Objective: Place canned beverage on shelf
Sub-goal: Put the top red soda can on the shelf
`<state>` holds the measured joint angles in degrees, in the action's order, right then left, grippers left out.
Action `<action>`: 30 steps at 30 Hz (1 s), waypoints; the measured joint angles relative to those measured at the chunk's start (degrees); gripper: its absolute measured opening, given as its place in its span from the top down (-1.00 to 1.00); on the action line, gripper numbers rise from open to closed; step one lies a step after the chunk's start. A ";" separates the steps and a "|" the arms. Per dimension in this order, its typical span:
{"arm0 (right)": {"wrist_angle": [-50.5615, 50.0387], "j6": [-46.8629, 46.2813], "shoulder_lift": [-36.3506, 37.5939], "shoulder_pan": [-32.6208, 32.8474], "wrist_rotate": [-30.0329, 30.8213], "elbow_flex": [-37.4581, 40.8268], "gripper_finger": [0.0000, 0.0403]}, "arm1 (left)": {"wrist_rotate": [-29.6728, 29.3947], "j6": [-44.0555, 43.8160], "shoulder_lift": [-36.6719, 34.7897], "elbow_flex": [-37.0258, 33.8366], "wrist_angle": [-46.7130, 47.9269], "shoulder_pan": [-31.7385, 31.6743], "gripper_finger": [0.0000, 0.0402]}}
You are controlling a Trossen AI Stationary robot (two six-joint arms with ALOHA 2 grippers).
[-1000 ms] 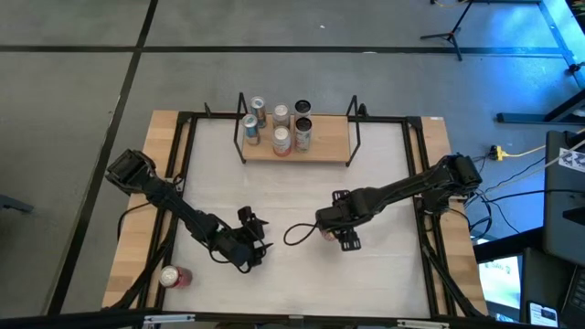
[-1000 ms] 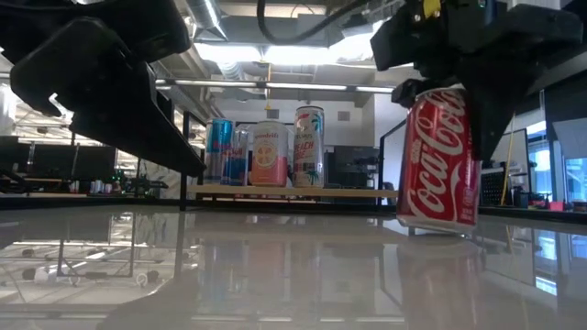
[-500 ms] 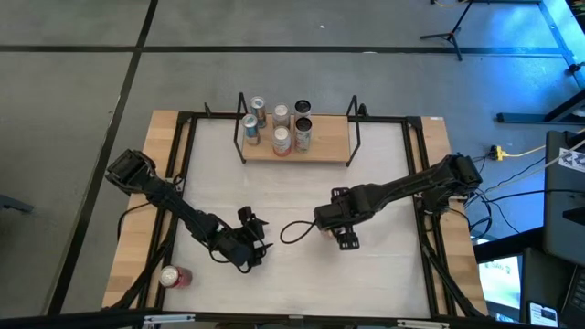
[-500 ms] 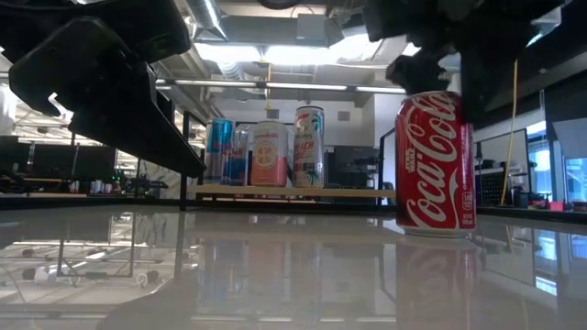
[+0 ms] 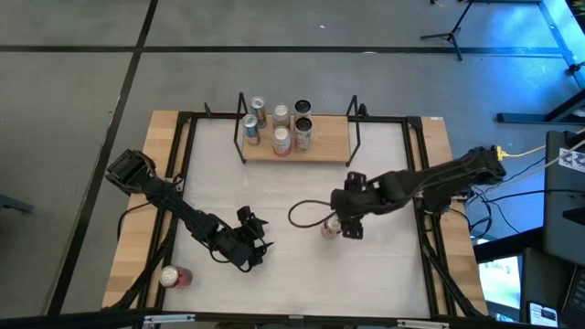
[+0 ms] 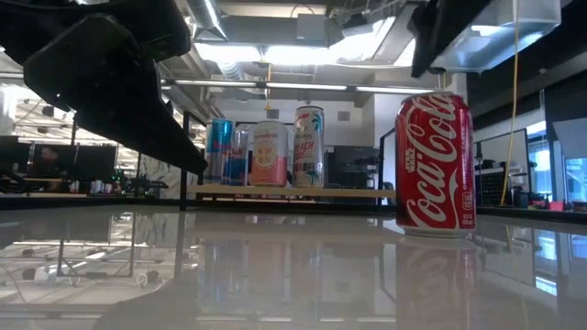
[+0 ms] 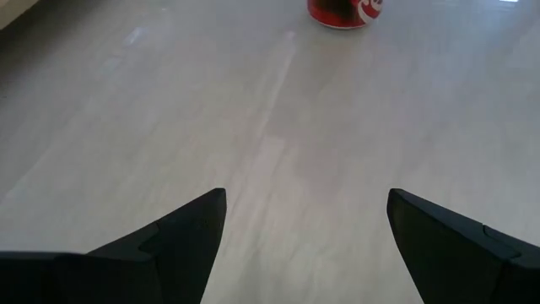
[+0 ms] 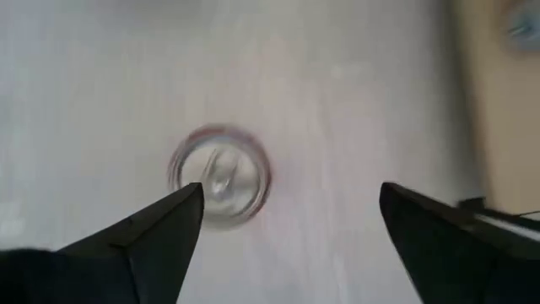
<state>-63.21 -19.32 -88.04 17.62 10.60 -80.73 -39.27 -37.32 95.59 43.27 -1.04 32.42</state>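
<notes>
Table (image 5: 292, 196) first: a pale top that carries, at its far edge, the shelf (image 5: 322, 144), a low light-wood board in a black frame on which we count six cans (image 5: 280, 127) standing toward one end, the other end bare. Both arms reach in over the near half. We see the left hand (image 5: 257, 247) hovering low near the table's front with its fingers spread wide and nothing between them, and the right hand (image 5: 351, 212) raised just above and beside the red cola can (image 6: 436, 163), its fingers likewise wide apart and empty. This can stands upright on the table, well short of the shelf and touched by neither hand; a second red can (image 5: 171, 277) stands on the pale top at the front left corner. We judge the step in hand to be a regrasp: the can is free and not yet shelved. Next, a hand must close on it, lift, and carry it to the bare end of the board.
</notes>
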 joint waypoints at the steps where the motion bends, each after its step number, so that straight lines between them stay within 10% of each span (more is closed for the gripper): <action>1: 1.40 -1.67 0.93 0.69 1.89 0.76 -0.76 | 0.00 0.00 0.00 0.00 0.00 0.00 -0.59; 30: 10.09 -11.58 -3.54 5.60 2.74 3.59 -0.81 | -1.60 0.37 0.00 0.00 0.01 0.00 -0.59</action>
<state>-53.12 -30.90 -91.58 23.22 13.35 -77.14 -40.86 -36.95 95.59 43.27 -1.03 32.42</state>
